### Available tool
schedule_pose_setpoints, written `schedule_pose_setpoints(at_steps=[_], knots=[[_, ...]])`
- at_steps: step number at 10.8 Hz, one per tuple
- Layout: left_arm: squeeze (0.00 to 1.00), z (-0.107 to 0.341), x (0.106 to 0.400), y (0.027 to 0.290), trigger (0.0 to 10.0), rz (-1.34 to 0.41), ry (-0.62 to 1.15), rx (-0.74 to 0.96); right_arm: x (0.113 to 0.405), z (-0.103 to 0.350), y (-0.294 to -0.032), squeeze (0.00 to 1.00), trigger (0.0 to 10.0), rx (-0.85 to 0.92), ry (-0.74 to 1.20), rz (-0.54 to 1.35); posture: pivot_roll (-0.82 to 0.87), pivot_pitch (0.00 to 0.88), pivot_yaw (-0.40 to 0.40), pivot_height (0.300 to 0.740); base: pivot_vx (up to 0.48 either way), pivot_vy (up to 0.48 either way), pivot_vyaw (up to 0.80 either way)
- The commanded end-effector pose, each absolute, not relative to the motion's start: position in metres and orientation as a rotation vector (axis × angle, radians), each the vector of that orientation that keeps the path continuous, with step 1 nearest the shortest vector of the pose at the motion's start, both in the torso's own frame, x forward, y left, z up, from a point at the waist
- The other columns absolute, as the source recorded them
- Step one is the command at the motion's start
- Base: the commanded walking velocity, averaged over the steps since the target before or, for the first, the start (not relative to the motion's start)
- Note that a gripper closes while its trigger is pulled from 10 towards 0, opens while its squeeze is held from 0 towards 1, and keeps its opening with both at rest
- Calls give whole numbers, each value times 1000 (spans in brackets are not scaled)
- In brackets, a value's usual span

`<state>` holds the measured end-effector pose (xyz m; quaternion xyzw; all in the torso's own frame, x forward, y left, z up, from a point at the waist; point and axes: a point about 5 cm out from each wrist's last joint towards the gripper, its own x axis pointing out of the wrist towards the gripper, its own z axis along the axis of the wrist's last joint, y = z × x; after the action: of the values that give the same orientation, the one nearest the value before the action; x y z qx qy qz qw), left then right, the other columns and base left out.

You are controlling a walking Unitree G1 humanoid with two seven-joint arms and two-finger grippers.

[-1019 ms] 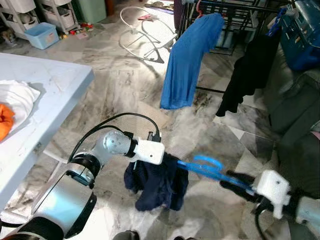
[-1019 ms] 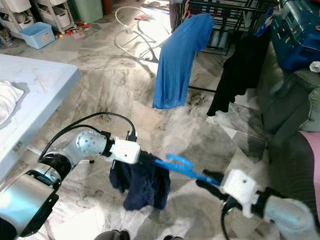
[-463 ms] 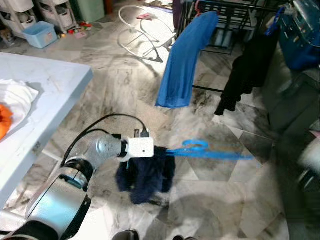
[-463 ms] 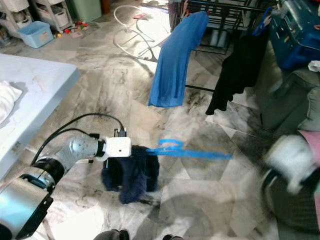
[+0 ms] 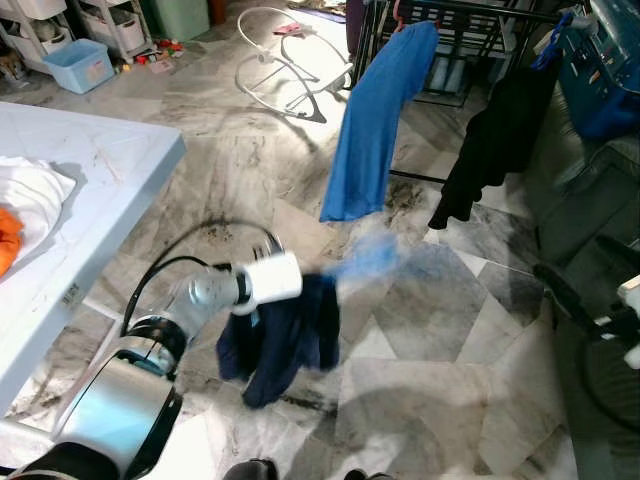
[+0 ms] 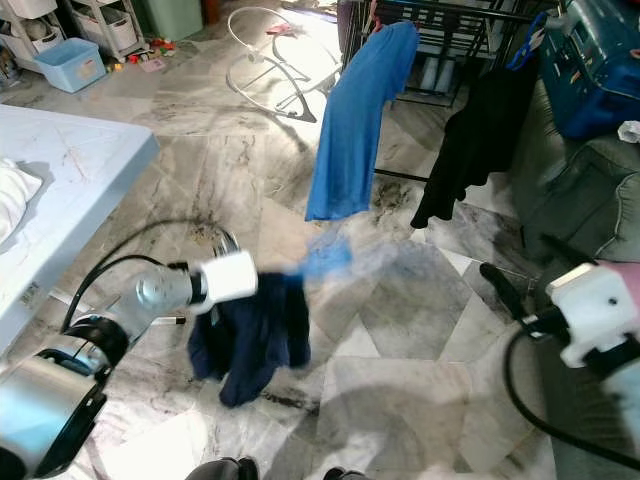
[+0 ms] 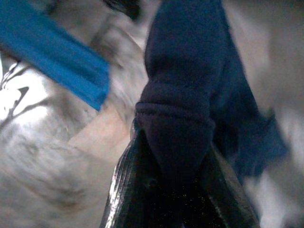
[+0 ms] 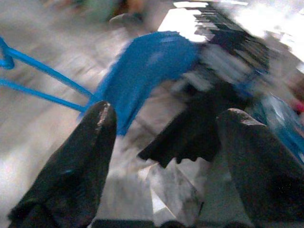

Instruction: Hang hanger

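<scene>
The hanger [image 5: 368, 258] is being seen as a blue blur in the air above the marble floor [image 5: 440, 370], with one end inside the dark garment [image 5: 280, 338] at the left gripper. The dark garment is being gripped by the left gripper [image 7: 164, 164], whose fingers [image 7: 126, 183] are being pressed closed around a fold of it. The right gripper [image 8: 164, 142] is being held wide open with nothing between its fingers, out at the robot's right side. A blue shirt [image 5: 375, 120] and a black garment [image 5: 495, 140] are being carried by the drying rack [image 5: 470, 15] beyond. White cloth [image 5: 30, 195] is lying on the table [image 5: 110, 170] at the left
</scene>
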<state>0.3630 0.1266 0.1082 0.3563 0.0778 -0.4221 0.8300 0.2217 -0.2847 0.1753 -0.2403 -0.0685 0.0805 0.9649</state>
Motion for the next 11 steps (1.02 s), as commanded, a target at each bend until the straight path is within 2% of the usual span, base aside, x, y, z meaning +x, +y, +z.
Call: schedule_pose_setpoints(at_steps=[1, 3, 4, 5, 7, 8, 10, 11], knots=[[0, 132, 373, 114, 0, -856, 69, 602, 223, 162, -274, 1000, 10000, -427, -123, 138, 74, 153, -42, 740, 0, 0, 0], [0, 152, 376, 94, 0, -887, -47, 425, 232, 128, -249, 1000, 10000, -260, -70, 93, 82, 154, -47, 740, 0, 0, 0], [0, 155, 374, 88, 0, -938, -72, 404, 235, 115, -244, 1000, 10000, -203, -11, 87, 87, 154, -57, 740, 0, 0, 0], [0, 162, 369, 77, 0, -1047, -134, 386, 243, 88, -240, 1000, 10000, -157, 139, 16, 89, 154, -63, 740, 0, 0, 0], [0, 173, 361, 66, 0, -1191, -213, 343, 248, 84, -233, 1000, 10000, -131, 163, 67, 93, 156, -83, 740, 0, 0, 0], [0, 176, 360, 64, 0, -1205, -234, 347, 250, 85, -232, 1000, 10000, -122, 159, 75, 93, 155, -85, 740, 0, 0, 0], [0, 204, 355, 52, 0, -1303, -363, 265, 255, 78, -228, 1000, 10000, -66, 202, 103, 99, 152, -93, 740, 0, 0, 0], [0, 213, 353, 49, 0, -1332, -394, 256, 256, 76, -221, 961, 10000, -27, 214, 129, 101, 150, -95, 740, 0, 0, 0]])
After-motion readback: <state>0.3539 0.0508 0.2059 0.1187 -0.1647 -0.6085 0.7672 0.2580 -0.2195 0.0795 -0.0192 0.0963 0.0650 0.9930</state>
